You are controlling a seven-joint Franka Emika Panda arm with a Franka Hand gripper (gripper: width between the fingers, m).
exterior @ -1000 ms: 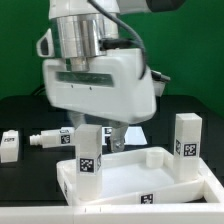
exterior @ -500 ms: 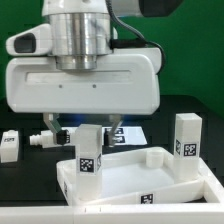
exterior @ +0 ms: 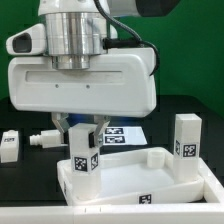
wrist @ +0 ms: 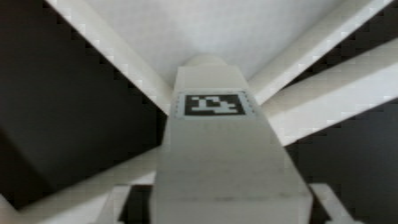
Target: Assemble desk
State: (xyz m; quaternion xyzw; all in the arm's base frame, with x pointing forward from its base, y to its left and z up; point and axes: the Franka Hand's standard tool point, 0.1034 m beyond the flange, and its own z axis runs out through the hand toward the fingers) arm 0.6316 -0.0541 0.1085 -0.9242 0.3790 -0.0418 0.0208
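Since a moment ago the tool (exterior: 84, 128) has shifted a little and squared up, and its two fingers have closed in on a leg (exterior: 83, 160). That leg has tipped a little to the left. The fingers now press on both sides of the leg's upper end, so the tool looks to be gripping it. The leg stands in the near left corner of the top (exterior: 135, 172), which lies on the table (exterior: 18, 118) with its rim up. The wrist view looks straight down the leg (wrist: 217, 140), with its tag facing the camera. A second leg (exterior: 186, 140) stands at the right side of the top, and a third leg (exterior: 45, 138) lies on the table to the left. I think the step now is fixing this leg into its corner. Next the tool should keep its hold, stand the leg straight, then push or turn it in.
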